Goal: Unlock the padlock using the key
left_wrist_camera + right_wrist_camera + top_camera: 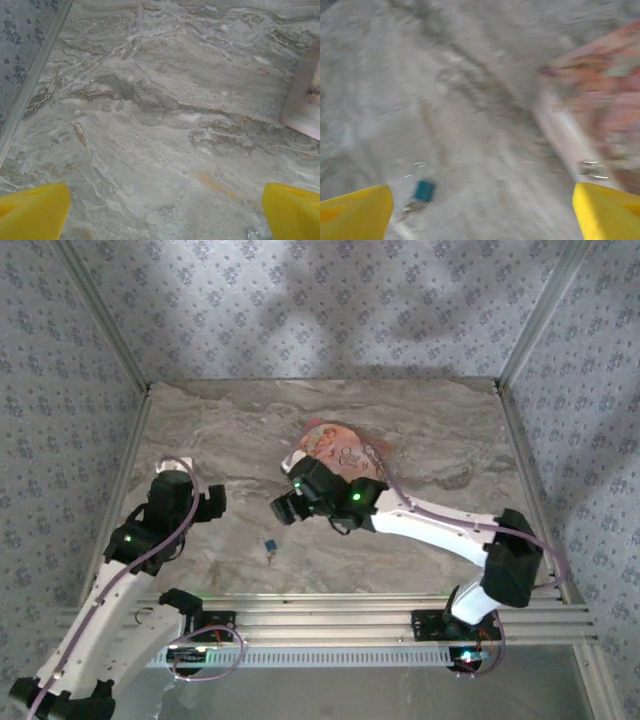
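We're seeing the padlock [270, 548] lying just base-side of the right gripper [283, 508].
Both grippers are gaping wide, holding nothing (left gripper [213, 502] sitting farther off).

2 white arms [430, 520], black joints [515, 565] — green lights [355, 497], yellow fingers [35, 210]

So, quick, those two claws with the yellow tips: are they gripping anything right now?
Left gripper: open, holding nothing.
Right gripper: open, holding nothing; the tiny blue padlock lies loose on the grey marbled table.
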`<action>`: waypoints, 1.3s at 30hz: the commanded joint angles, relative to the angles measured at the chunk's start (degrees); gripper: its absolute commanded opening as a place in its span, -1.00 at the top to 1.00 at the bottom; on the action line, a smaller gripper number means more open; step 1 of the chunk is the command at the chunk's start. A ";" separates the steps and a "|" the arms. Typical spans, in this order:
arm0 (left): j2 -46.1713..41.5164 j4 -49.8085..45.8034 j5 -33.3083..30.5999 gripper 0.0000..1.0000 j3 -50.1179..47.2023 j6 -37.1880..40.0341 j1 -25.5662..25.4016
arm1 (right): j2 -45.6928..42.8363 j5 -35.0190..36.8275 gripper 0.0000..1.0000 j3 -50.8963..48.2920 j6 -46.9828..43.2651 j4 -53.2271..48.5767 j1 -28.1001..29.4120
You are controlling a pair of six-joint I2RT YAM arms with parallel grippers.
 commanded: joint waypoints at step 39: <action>35.06 87.34 20.53 -0.96 -28.97 14.78 22.85 | -13.09 -1.85 -1.00 -49.97 -19.19 67.63 -57.19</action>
